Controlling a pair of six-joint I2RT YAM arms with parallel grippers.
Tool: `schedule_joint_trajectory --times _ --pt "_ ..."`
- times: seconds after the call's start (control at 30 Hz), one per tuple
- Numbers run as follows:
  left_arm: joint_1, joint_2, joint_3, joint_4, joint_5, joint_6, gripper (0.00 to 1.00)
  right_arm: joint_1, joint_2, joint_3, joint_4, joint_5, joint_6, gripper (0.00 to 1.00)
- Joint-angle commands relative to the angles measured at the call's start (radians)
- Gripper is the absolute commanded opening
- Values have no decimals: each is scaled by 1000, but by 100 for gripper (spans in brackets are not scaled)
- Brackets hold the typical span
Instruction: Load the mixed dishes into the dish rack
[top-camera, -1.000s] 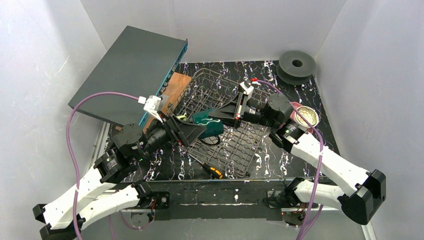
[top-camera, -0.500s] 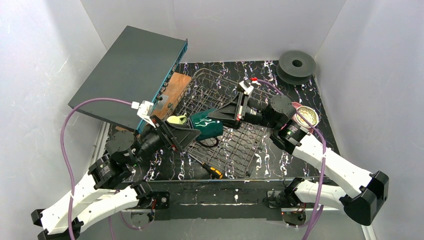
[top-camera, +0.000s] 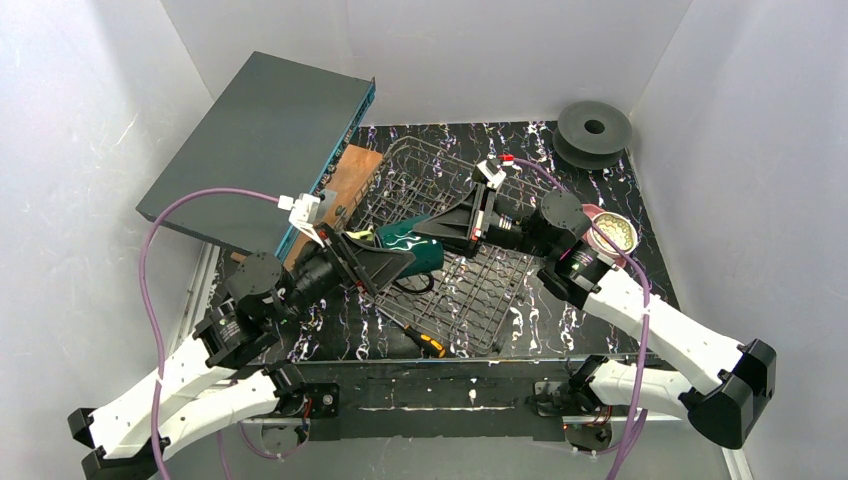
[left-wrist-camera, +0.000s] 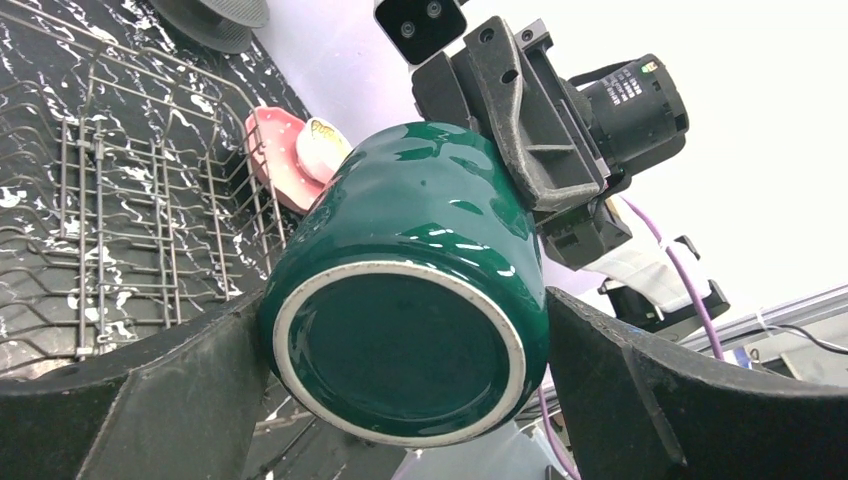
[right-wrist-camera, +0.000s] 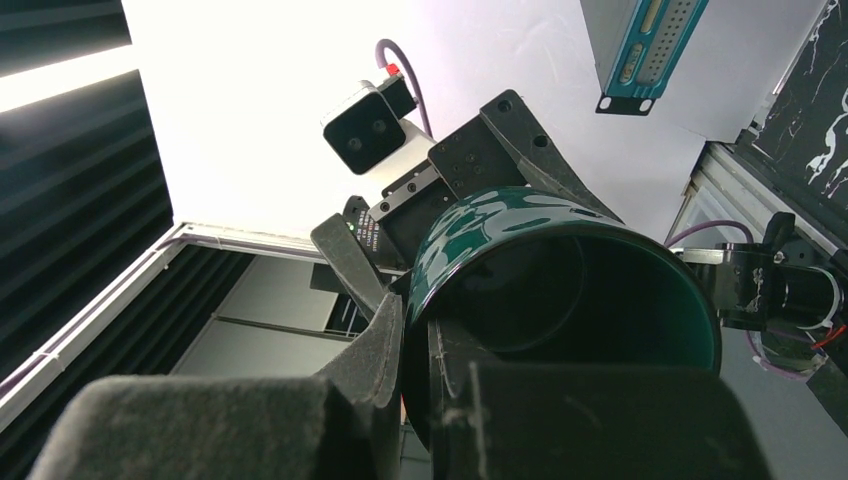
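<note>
A dark green mug (top-camera: 418, 246) hangs on its side above the dish rack (top-camera: 470, 285). My right gripper (top-camera: 428, 232) is shut on its rim, one finger inside and one outside (right-wrist-camera: 415, 320). From the left, my left gripper (top-camera: 402, 262) stands open, with a finger on either side of the mug's base (left-wrist-camera: 405, 345). The base (left-wrist-camera: 400, 350) fills nearly the whole gap. A pale yellow-green mug (top-camera: 358, 236) peeks out behind the left gripper. A pink speckled plate (top-camera: 596, 213) carrying a small pale cup (top-camera: 613, 234) lies right of the rack, behind the right arm.
A black spool disc (top-camera: 594, 128) sits at the back right corner. A yellow-handled screwdriver (top-camera: 426, 343) lies at the rack's near edge. A brown wooden board (top-camera: 352, 172) and a big dark grey box (top-camera: 262, 140) lean at the back left. White walls enclose the table.
My left gripper drew back to the left half a second ago and has now come forward again around the mug's base. The right gripper kept its hold on the mug.
</note>
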Motion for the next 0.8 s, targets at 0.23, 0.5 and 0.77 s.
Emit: schedule_joint_trajectory --times 0.23,0.5,0.77 --pt "-1 14 -48 201 12 -4 98 17 -7 9 206 7 82 1" --pt "-1 0 -55 216 0 7 70 16 -2 -26 224 13 91 1" --pt "-2 -46 -31 70 -66 24 3 14 -17 -58 131 41 11 76"
